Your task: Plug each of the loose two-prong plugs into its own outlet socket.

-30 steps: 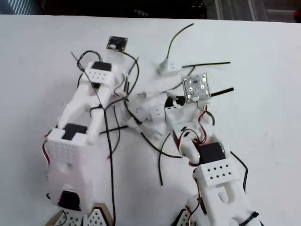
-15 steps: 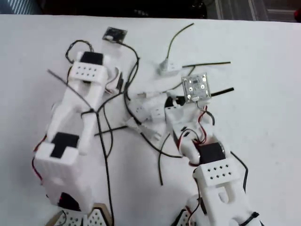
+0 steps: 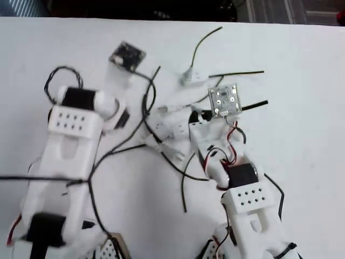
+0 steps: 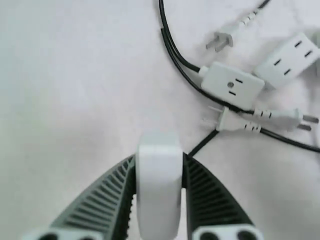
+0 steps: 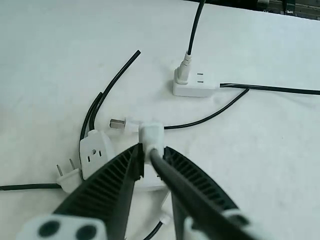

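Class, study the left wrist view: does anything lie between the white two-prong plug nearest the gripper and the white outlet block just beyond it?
Yes. A black cable lies between the white two-prong plug and the white outlet block, close along the block's edge. It leads to a second white plug lying alongside.

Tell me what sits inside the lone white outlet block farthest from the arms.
A small white plastic plug on a black cord stands in the white rectangular outlet block; its prongs are hidden inside. The slot pair beside it is empty.
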You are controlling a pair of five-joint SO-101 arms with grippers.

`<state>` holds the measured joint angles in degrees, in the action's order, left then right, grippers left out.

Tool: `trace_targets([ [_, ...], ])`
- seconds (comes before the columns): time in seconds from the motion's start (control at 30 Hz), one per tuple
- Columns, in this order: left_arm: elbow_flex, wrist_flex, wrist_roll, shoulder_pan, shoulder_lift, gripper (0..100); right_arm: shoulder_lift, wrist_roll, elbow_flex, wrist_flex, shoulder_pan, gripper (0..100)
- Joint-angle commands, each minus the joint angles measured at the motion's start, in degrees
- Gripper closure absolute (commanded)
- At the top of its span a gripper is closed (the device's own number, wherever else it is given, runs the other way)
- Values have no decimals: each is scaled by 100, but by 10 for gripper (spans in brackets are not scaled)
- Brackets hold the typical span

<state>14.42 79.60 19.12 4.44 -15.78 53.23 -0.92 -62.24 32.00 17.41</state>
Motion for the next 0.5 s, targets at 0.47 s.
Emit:
trace_targets([
  [0.47,4501,-1793,255,1411,-2440,954,48,35,26,-75,-84,981],
])
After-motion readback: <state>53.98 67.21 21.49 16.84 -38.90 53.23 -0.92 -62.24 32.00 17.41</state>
